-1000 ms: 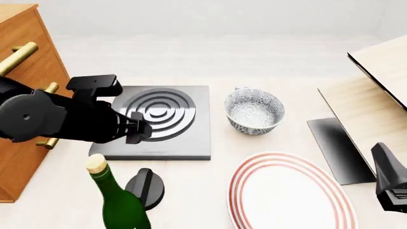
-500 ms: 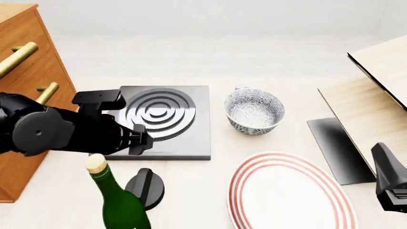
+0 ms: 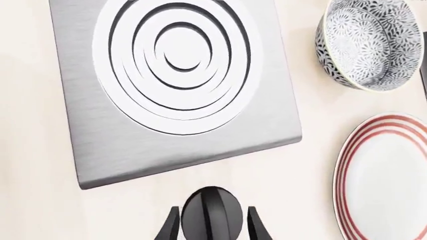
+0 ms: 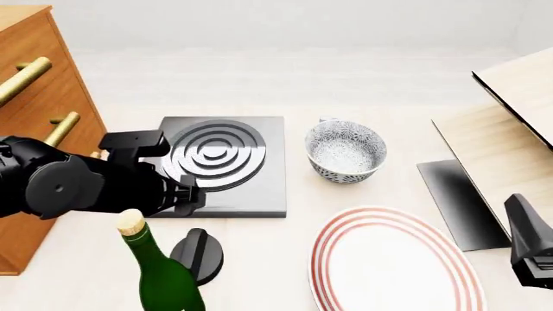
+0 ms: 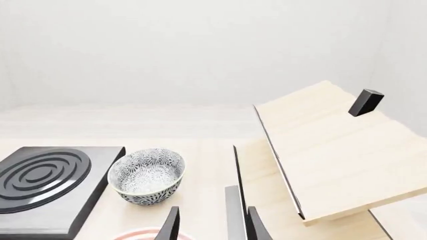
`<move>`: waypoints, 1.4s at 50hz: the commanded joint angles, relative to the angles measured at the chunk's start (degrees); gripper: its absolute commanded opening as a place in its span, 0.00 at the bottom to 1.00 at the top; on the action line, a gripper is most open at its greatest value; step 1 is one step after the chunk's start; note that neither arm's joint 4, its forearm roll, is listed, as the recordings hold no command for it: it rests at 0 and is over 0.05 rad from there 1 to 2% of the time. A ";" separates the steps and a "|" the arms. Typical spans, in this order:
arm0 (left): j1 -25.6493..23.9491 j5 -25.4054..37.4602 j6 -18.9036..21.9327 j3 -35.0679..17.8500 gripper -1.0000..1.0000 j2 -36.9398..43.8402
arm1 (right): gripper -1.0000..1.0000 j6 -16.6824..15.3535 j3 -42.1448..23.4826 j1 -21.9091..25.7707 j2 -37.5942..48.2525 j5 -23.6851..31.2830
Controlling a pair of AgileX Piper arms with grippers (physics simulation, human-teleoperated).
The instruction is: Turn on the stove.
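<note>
The stove [image 4: 226, 170] is a dark grey square slab with raised concentric rings [image 3: 179, 60], left of the table's middle. Its black round knob [image 4: 197, 255] stands on the table just in front of the slab. My left gripper [image 4: 191, 197] hovers over the slab's near edge, above and a little behind the knob. In the left wrist view its open fingertips [image 3: 169, 228] flank the knob [image 3: 212, 216] without visibly touching it. My right gripper [image 5: 212, 226] is open and holds nothing, low at the table's right.
A green bottle [image 4: 160, 275] stands close beside the knob. A patterned bowl [image 4: 346, 151] and a red-rimmed plate [image 4: 393, 262] lie right of the stove. A wooden drawer cabinet [image 4: 35, 129] is at left. A dark flat panel [image 4: 458, 201] and wooden shelf [image 4: 519, 110] are at right.
My left gripper has moved from over the burner rings toward the slab's near edge, closer to the knob. The right arm has not moved.
</note>
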 commanded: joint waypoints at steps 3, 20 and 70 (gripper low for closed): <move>0.28 -1.76 -0.24 0.90 1.00 1.27 | 1.00 0.00 0.00 0.00 0.00 0.00; -0.55 -5.48 -1.80 2.47 1.00 4.01 | 1.00 0.01 0.00 -0.01 0.01 -0.01; -1.49 -14.05 -4.33 4.89 1.00 12.43 | 1.00 0.00 0.00 0.00 -0.01 0.01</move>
